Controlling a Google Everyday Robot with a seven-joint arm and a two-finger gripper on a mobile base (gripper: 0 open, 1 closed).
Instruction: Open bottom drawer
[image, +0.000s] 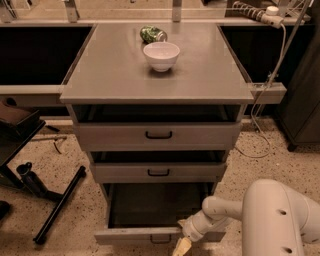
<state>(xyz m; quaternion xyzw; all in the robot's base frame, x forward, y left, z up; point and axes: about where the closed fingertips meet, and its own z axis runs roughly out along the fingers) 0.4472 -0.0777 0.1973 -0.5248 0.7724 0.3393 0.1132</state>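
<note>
The gripper (182, 244) sits low at the bench's front edge, towards the front right corner. It is up against the front panel of the bottom drawer (130, 235), just right of the drawer's black bar handle (160, 240). It is open, not clamped on anything. The white arm (280, 220) reaches in from outside the front right corner.

The grey bench (210, 75) carries three drawers under its front edge. The top drawer (115, 136) and middle drawer (120, 172) each stand a little proud of the frame. The bottom drawer sticks out furthest, with a dark, deep cavity showing behind its narrow panel. Near the back edge of the bench top are a white bowl (161, 55) and, behind it, a green can (152, 34), well away from the work.

The pull looks to be the step in hand, and it seems well advanced. The next move probably calls for a straight draw away from the front edge, kept level with the runners, until the drawer reaches its stop. If the contact is off the handle, the gripper may slip along the panel.
</note>
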